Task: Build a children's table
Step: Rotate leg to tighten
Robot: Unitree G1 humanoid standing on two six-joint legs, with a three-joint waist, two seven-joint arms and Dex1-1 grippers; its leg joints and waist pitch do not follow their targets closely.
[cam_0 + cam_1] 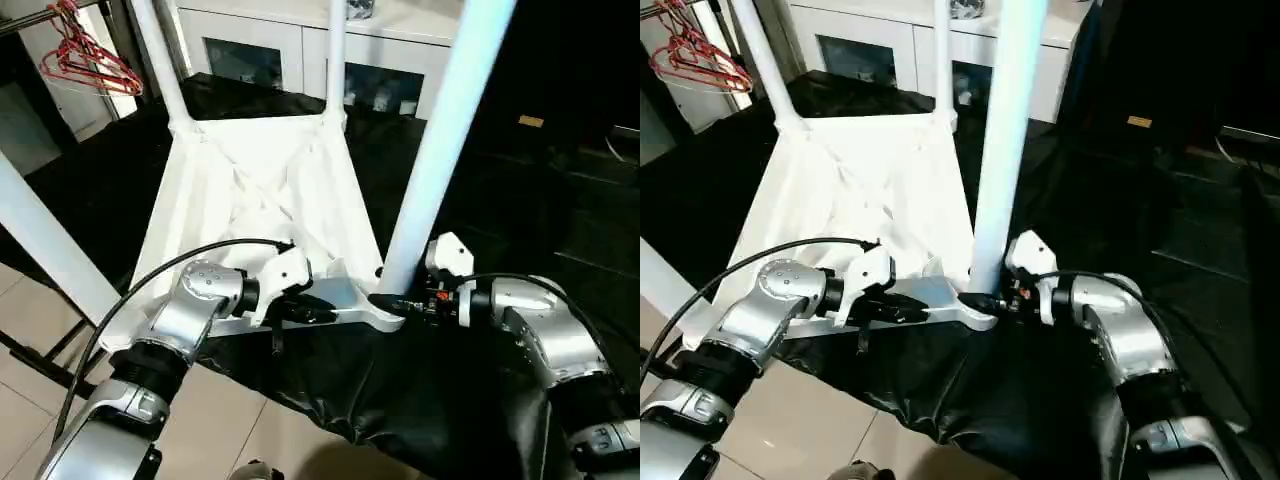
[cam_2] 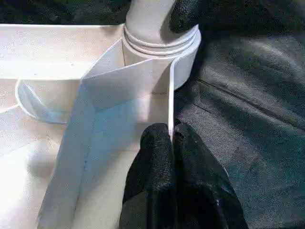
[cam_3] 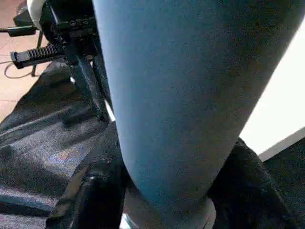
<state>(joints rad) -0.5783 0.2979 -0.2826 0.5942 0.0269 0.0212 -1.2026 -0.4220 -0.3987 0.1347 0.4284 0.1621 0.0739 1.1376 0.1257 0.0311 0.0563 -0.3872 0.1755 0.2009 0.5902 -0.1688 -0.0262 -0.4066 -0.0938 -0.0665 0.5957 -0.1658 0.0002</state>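
1. Though upside down on the black sheet, sits steady: tabletop ribs-up, near rim by both grippers.
2. Left gripper pinched shut on the thin near rim wall, beside the near-right corner socket.
3. Right gripper clamped round the foot of the leg standing in that socket.
4. Probably light, stiff, slick plastic; best held low on the leg, close to the socket, and by the rim, not the thin ribs.
5. Two more legs upright at the far corners; another at the near-left.
6. Beyond: white cabinet, red hangers, tiled floor.
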